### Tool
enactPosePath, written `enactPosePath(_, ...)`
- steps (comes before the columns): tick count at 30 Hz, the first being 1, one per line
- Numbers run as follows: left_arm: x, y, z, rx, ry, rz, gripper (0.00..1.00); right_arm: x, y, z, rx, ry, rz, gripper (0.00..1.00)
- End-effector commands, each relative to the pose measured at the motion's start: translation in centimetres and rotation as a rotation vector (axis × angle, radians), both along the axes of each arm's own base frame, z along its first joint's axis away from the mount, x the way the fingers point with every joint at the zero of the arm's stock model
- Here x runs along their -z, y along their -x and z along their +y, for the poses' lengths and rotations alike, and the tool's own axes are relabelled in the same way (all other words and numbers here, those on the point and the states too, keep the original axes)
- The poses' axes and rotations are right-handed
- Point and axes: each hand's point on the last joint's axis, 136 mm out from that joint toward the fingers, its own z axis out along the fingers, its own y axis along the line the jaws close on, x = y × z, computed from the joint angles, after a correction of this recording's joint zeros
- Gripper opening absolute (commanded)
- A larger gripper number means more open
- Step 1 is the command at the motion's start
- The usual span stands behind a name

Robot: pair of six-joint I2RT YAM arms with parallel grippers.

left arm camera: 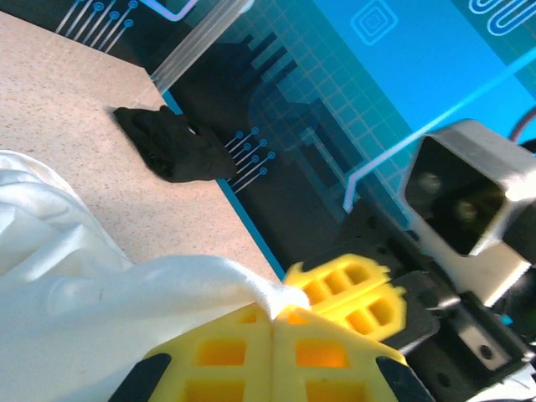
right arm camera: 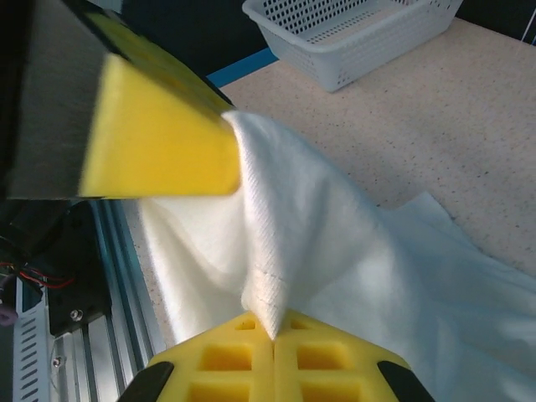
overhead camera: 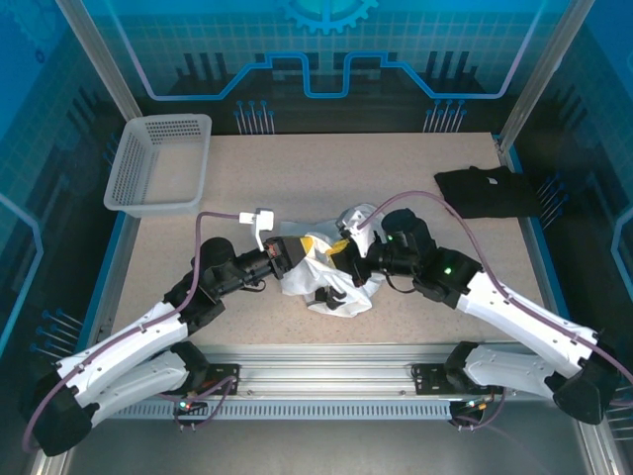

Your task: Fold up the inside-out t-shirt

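Surface: a speckled beige table (overhead camera: 297, 178) inside a blue-lit enclosure with aluminium framing along the near edge. Principal item: the inside-out t-shirt (overhead camera: 331, 282), white and wrinkled, bunched in a heap at the middle of the table towards the front, between the two arms; it is not spread flat and no fold is visible in it. Left gripper (left arm camera: 272, 322): yellow fingertips pressed together on a ridge of the white cloth. Right gripper (right arm camera: 273, 335): fingertips likewise pressed together, pinching a pointed tuck of fabric with a stitched line just above the pinch, probably a hem or seam. The two grippers sit nearly tip to tip over the heap, each with its own bit of cloth drawn up from the pile. Two holds this near one another on one edge would seem meant for the arms to part and pull the shirt open, so the job is judged at an early, straightening stage. Other items: a white mesh basket (overhead camera: 168, 121) at the far left corner and a black folded garment (overhead camera: 490, 190) at the far right, both well apart from the shirt.
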Motion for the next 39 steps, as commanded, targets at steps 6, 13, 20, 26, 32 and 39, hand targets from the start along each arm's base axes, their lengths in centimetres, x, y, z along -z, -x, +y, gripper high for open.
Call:
enactPosePath(6, 2.5, -0.3, 1.1, -0.042, -0.224, -0.082, 0.21, -4.9, 2.2, 0.6, -0.177, -0.119, 0.046, 0.0)
enactPosePath(13, 2.5, 0.3, 2.9, -0.066, -0.389, -0.163, 0.41, -4.7, 1.4, 0.6, -0.226, -0.13, 0.208, 0.0)
enactPosePath(20, -1.0, 1.8, 2.5, -0.012, -0.383, -0.338, 0.51, -3.9, 2.2, 0.1, -0.322, -0.069, 0.232, 0.0)
enactPosePath(26, -2.0, 4.4, -0.4, 0.254, -0.527, -0.617, 0.55, -4.3, 3.0, -0.7, -0.398, -0.069, 0.205, 0.0)
enactPosePath(32, -3.1, 5.2, -0.7, 0.351, -0.705, -0.83, 0.58, -5.2, 4.2, -0.9, -0.489, -0.106, 0.2, 0.02)
enactPosePath(39, -3.2, 5.9, -2.3, 0.537, -0.761, -0.902, 0.56, -5.6, 5.0, -0.8, -0.551, -0.129, 0.194, 0.02)
